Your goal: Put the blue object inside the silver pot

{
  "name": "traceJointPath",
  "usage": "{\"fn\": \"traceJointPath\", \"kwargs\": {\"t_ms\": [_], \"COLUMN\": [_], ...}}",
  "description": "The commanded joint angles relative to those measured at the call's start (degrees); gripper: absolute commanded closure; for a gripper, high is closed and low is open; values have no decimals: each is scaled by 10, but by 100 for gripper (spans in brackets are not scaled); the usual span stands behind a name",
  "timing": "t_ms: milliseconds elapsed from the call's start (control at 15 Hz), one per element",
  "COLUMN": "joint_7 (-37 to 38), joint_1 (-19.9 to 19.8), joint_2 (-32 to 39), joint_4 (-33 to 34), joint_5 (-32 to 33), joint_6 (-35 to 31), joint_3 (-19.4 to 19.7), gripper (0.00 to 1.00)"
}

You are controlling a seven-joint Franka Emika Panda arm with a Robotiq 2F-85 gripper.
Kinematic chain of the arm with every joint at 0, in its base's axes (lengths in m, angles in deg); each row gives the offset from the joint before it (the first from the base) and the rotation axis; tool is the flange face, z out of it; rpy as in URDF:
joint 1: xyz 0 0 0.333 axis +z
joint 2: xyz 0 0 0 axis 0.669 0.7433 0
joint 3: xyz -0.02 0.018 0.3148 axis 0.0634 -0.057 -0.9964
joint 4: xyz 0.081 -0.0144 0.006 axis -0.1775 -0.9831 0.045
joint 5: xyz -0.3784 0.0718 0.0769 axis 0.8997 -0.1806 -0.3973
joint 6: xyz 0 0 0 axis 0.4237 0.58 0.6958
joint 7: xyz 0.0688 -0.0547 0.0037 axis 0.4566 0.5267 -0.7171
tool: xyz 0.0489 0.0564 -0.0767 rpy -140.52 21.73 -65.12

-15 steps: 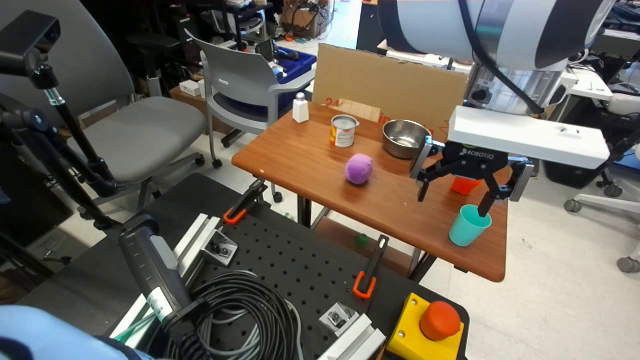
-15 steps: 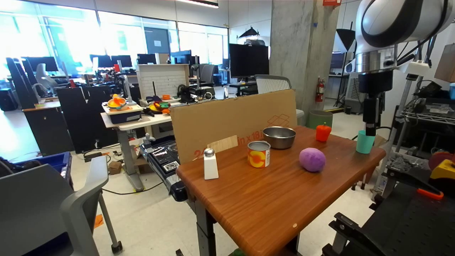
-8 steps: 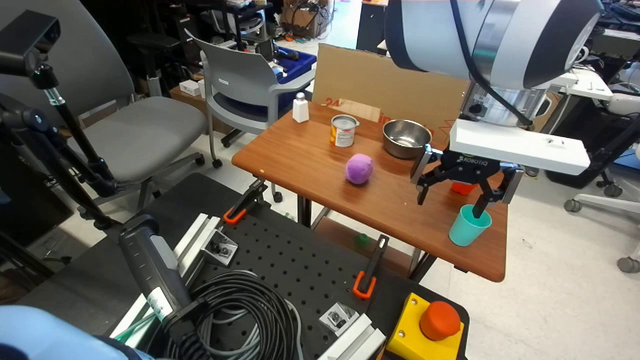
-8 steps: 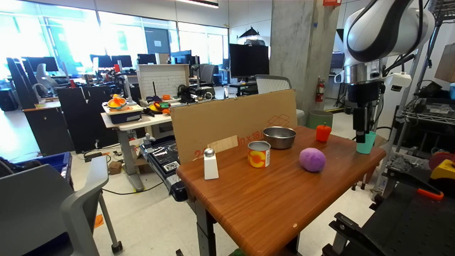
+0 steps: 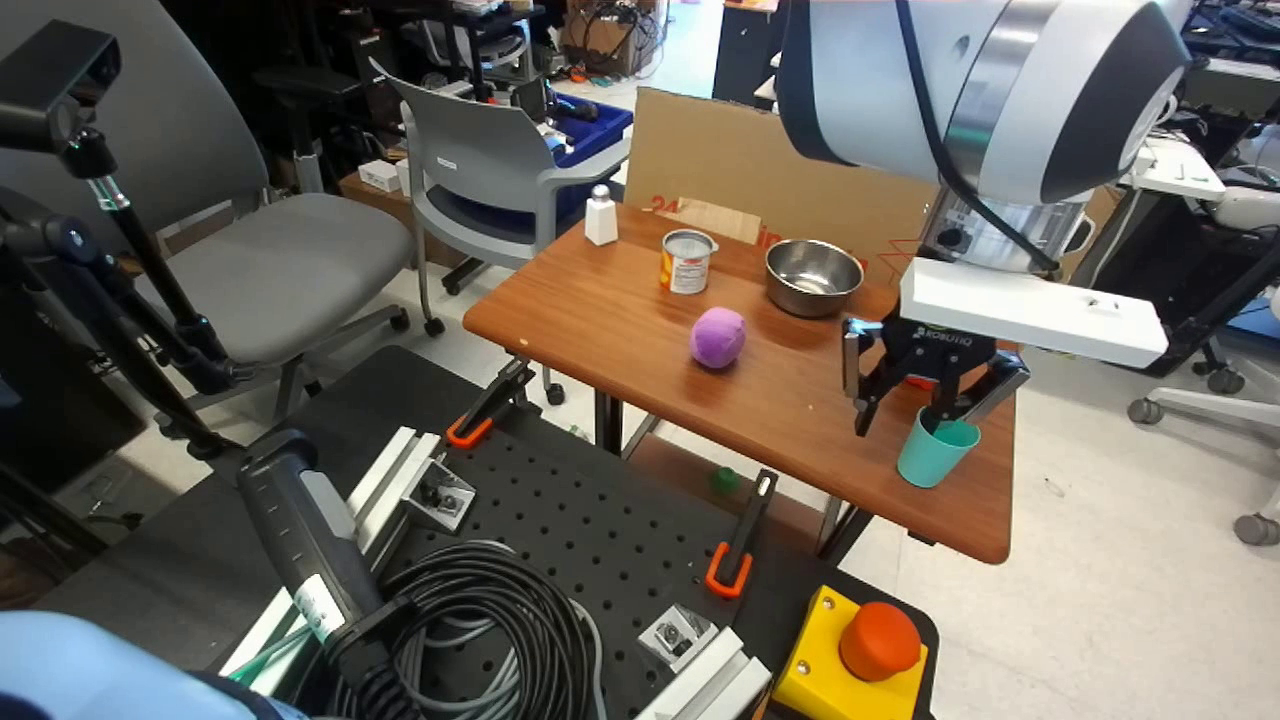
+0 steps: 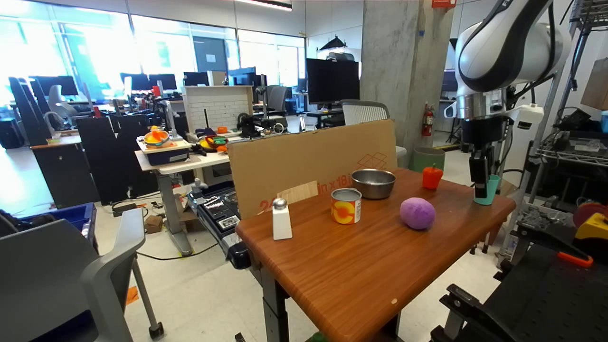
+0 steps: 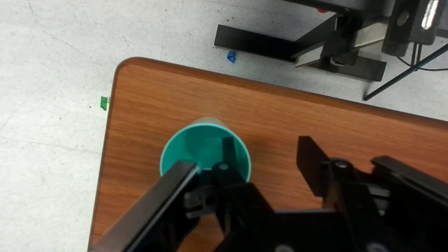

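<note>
A slightly tapered teal-blue plastic cup [image 5: 933, 460] stands mouth up on the brown wood-grain counter [image 6: 332, 266], near the rounded corner where a short edge meets the long edge facing the black perforated board [image 5: 640, 560]. The black two-fingered pincer [image 5: 897, 430] straddles the cup's rim with its fingers spread. In the wrist view, one fingertip [image 7: 229, 152] reaches down into the cup, above its plain teal bottom; the other is outside, with wood showing between it and the cup. Whether the inner fingertip touches the cup wall cannot be told.

The shallow round silver metal pot [image 6: 374, 190] sits well apart from the cup, near the long edge backed by a brown cardboard sheet [image 6: 308, 156]; its shiny inside shows in an exterior view. Just beside it is a short metal can [image 6: 346, 213] with a yellow-orange label; whether its grey top is a lid cannot be told. Near a corner at the opposite end from the cup stands a white, tapered, silver-capped shaker [image 6: 281, 223], its contents hidden. A round purple ball [image 6: 417, 213] rests between the pot and the long edge facing the board. A red-orange, pepper-shaped object [image 6: 432, 178] stands near the cup's short edge.
</note>
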Motion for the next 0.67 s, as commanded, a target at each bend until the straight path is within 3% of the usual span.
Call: {"fn": "traceJointPath", "kwargs": {"t_ms": [0,133,200,600], "joint_7": [-3,9,17,51], "joint_1": [-12,-9,-6,10], "joint_2": [-12,-22,-28,-16], "joint_4": [8,9,10,61], "joint_5": [-7,-5,-3,-22], "joint_6": [7,9,10,31], "joint_3": [-11,-7,-5,-23], "gripper": [82,97,99,99]}}
